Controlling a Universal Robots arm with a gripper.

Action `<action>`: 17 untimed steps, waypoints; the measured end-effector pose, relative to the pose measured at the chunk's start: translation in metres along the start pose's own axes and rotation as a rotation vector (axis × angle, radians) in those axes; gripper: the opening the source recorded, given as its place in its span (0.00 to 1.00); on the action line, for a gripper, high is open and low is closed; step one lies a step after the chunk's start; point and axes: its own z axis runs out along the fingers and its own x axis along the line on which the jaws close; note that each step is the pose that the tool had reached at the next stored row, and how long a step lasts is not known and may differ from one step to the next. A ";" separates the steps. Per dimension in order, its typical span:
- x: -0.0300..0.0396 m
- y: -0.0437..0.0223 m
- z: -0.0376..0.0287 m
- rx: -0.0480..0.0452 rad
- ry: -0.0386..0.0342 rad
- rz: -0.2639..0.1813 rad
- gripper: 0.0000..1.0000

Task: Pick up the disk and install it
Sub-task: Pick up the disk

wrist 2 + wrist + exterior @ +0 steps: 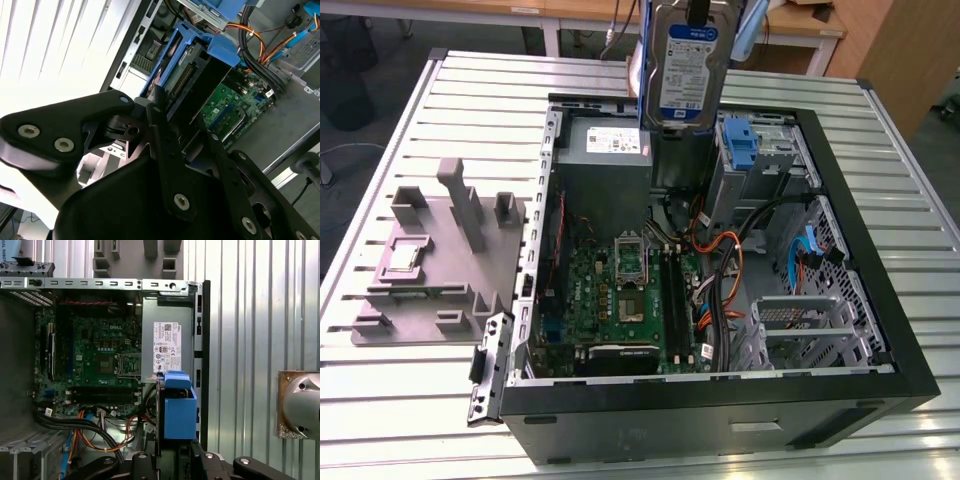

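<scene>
Gripper is clamping the hard disk, hovering it over the open PC case (picked up; not installed yet).

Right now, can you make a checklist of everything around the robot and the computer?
Surface: slatted metal table, with an open computer case lying on it.
Job's things: the disk is held on end above the case, its label facing the exterior view.
Clutter: grey moulded fixture on the table, beside the case on the exterior view's left.
Grippers: gripper shut on the disk.
Cables: orange and black cables inside the case.
Surroundings: wooden furniture beyond the table.
</scene>
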 end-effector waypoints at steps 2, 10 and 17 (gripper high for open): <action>0.0020 0.0000 0.0000 0.0000 0.0012 0.000 0.35; 0.0161 0.0000 -0.0002 0.0001 0.0058 0.000 0.35; 0.0337 0.0000 -0.0006 0.0000 0.0095 0.000 0.35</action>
